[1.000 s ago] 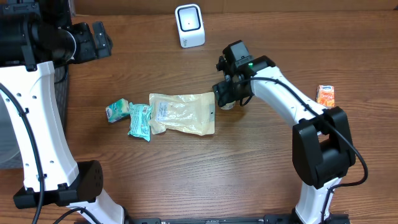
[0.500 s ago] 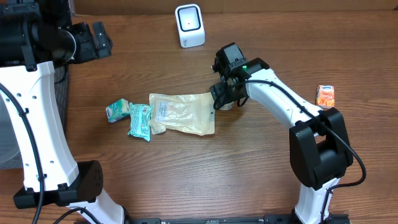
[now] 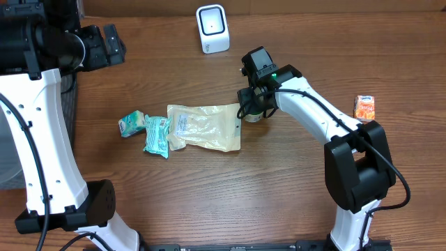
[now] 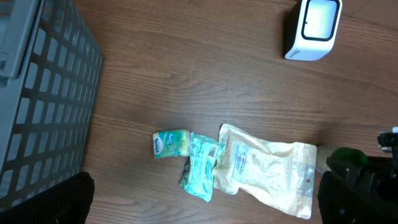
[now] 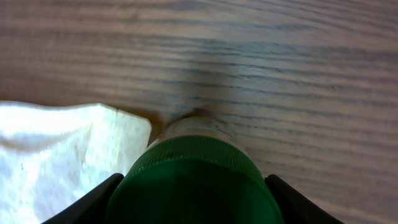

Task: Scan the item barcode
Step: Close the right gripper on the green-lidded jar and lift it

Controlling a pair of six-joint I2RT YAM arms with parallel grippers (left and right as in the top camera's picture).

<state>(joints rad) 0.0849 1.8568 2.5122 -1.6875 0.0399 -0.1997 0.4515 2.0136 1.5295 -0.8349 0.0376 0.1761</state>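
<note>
A small bottle with a green cap [image 5: 194,180] stands on the wooden table next to the right end of a beige pouch [image 3: 205,127]. In the overhead view only a sliver of the bottle [image 3: 256,117] shows beneath my right gripper [image 3: 252,109]. In the right wrist view the right gripper [image 5: 194,208] is shut on the cap, and its fingers [image 5: 93,202] lie against both sides. The white scanner [image 3: 212,28] stands at the back of the table. My left gripper [image 4: 202,211] hangs high at the far left, open, with nothing in it.
A teal packet [image 3: 157,134] and a small green-white packet [image 3: 131,123] lie left of the pouch. An orange box [image 3: 364,107] stands at the right. A grey basket [image 4: 43,93] sits at the table's left edge.
My right gripper has barely moved over the bottle and its fingers have drawn in onto the green cap. The left arm has not moved.
</note>
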